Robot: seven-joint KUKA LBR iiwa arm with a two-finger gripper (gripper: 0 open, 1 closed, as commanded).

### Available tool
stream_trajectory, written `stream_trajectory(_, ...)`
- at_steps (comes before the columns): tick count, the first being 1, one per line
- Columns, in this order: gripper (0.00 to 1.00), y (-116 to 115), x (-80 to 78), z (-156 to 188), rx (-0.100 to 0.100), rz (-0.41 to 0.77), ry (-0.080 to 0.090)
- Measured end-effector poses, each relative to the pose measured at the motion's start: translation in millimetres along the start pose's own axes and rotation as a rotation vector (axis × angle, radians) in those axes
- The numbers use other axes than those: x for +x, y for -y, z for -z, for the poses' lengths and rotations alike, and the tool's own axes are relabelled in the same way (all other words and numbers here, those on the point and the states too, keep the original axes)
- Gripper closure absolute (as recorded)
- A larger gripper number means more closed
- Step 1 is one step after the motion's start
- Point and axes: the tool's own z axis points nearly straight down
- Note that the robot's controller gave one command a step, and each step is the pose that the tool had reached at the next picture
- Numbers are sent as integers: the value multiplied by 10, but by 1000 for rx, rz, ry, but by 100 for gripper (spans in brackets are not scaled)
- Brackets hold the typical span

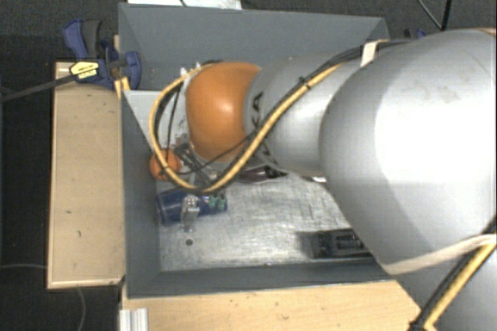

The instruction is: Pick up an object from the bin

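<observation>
My gripper (189, 211) reaches down at the bin's left side, under the arm's orange cover, and its lower end stands at a blue cylindrical thing (169, 207) lying on the floor. A small green piece (217, 203) lies just right of the gripper. An orange rounded thing (162, 165) rests against the left wall, just above the blue one.
A flat black rectangular thing (338, 244) lies near the front wall at the right. The arm and its cables cover the middle and right of the bin. Bare grey floor shows between the blue thing and the black one.
</observation>
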Motion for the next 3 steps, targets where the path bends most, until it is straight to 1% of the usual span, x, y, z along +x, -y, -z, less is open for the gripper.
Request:
stream_trajectory(1, 100, 91, -2, -80, -21, -271, 6)
stream_trajectory(3, 100, 98, 12, -59, -17, -270, 4)
